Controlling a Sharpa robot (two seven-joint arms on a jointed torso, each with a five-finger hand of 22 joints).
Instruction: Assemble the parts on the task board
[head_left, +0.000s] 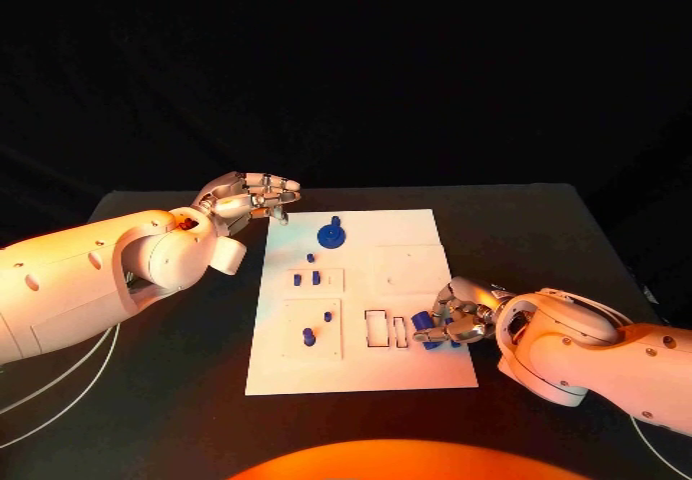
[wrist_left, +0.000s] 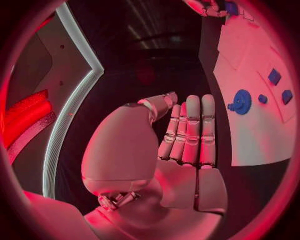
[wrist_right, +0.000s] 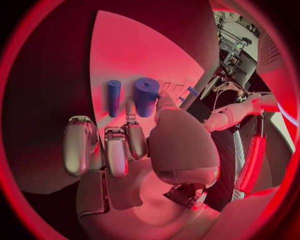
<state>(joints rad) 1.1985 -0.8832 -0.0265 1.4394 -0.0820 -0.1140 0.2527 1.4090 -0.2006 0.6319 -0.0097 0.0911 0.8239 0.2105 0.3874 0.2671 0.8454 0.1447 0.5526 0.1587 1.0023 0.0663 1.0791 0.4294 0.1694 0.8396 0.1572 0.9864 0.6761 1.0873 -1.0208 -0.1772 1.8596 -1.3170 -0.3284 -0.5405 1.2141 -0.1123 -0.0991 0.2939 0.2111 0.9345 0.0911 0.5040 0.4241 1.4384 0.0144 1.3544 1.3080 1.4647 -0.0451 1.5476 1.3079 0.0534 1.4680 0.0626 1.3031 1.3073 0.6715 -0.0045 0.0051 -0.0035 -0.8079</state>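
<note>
- My right hand (head_left: 459, 318) is resting over the near right part of the task board (head_left: 418, 375), fingers curled down; in my right wrist view (wrist_right: 131, 150) two blue cylinders are lying just past my fingertips, a thick blue cylinder (wrist_right: 146, 96) and a thin blue cylinder (wrist_right: 113, 96), side by side on the board. My fingers are not gripping the thin one; I cannot tell whether they are gripping the thick one or only touching it.
- Just beside that hand, towards my left, the rectangular slots (head_left: 387, 329) are sitting cut into the board.
- Further left, small blue parts (head_left: 309, 337) are standing in a square recess.
- My left hand (head_left: 253, 196) is hovering beside the far left corner of the board, fingers straight and close together, holding nothing (wrist_left: 187, 135).
- Near that hand, a round blue gear (head_left: 332, 235) is lying on the board (wrist_left: 240, 101).
</note>
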